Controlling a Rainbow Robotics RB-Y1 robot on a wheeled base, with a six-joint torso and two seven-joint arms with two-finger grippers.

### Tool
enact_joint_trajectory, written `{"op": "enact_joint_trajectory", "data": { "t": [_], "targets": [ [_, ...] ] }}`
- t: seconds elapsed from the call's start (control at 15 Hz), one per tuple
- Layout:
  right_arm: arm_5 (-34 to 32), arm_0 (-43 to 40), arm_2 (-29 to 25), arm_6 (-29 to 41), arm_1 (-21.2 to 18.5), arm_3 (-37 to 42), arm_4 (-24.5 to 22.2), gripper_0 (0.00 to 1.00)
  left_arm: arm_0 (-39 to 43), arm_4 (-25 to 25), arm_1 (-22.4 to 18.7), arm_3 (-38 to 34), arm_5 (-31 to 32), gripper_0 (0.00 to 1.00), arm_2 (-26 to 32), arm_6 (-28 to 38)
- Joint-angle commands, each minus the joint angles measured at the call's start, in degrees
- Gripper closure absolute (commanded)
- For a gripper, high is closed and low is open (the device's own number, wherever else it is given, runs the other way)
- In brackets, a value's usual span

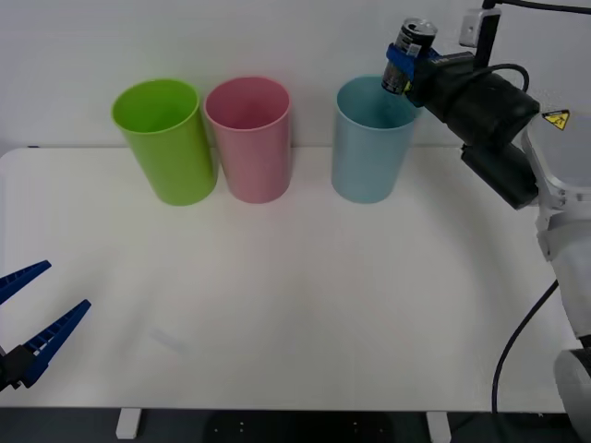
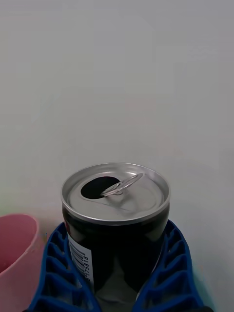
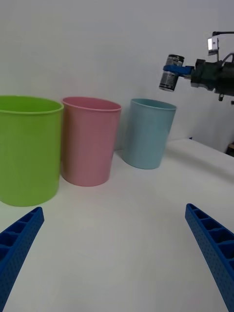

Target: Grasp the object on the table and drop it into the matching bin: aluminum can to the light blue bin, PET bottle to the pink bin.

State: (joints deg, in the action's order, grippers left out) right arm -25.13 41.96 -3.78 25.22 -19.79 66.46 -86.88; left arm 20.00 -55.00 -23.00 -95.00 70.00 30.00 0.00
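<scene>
Front view: right gripper (image 1: 404, 66) fingers clamp the aluminum can (image 1: 412, 44) above the light blue bin (image 1: 371, 138); left gripper (image 1: 37, 318) fingers wide.

pink bin (image 2: 14, 253) cut off, can (image 2: 116, 219) btm hidden

My ribbed blue plastic right gripper (image 1: 399, 66) sits on a chunky black wrist housing (image 1: 480, 101) (a yellow triangular warning sticker (image 1: 555, 118) beside it), white arm shell (image 1: 563, 198) below, black cable (image 1: 522, 337) looping down. My blue lattice left gripper (image 1: 35, 309) has tapered fingers.
</scene>
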Motion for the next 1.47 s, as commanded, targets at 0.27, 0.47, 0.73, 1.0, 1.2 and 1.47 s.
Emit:
{"op": "enact_joint_trajectory", "data": {
  "t": [0.27, 0.47, 0.73, 1.0, 1.2, 1.47],
  "targets": [
    [3.2, 5.1, 0.2, -2.1, 2.5, -8.3, -1.4, 1.0, 0.0, 0.0, 0.0, 0.0, 0.0, 0.0, 0.0, 0.0],
    [3.2, 5.1, 0.2, -2.5, 2.4, -8.3, -1.4, 0.96, 0.0, 0.0, 0.0, 0.0, 0.0, 0.0, 0.0, 0.0],
    [3.2, 5.0, 0.3, -3.9, 2.5, -8.3, -1.4, 0.0, 0.0, 0.0, 0.0, 0.0, 0.0, 0.0, 0.0, 0.0],
    [3.2, 5.0, 0.3, -4.9, 2.4, -8.3, -1.4, 0.0, 0.0, 0.0, 0.0, 0.0, 0.0, 0.0, 0.0, 0.0],
    [2.6, 4.7, 0.3, -5.6, 2.4, -8.3, -0.4, 0.0, 0.0, 0.0, 0.0, 0.0, 0.0, 0.0, 0.0, 0.0],
    [2.3, 3.2, -0.3, -7.1, 2.2, -6.8, 0.4, 0.0, 0.0, 0.0, 0.0, 0.0, 0.0, 0.0, 0.0, 0.0]
  ]
}}
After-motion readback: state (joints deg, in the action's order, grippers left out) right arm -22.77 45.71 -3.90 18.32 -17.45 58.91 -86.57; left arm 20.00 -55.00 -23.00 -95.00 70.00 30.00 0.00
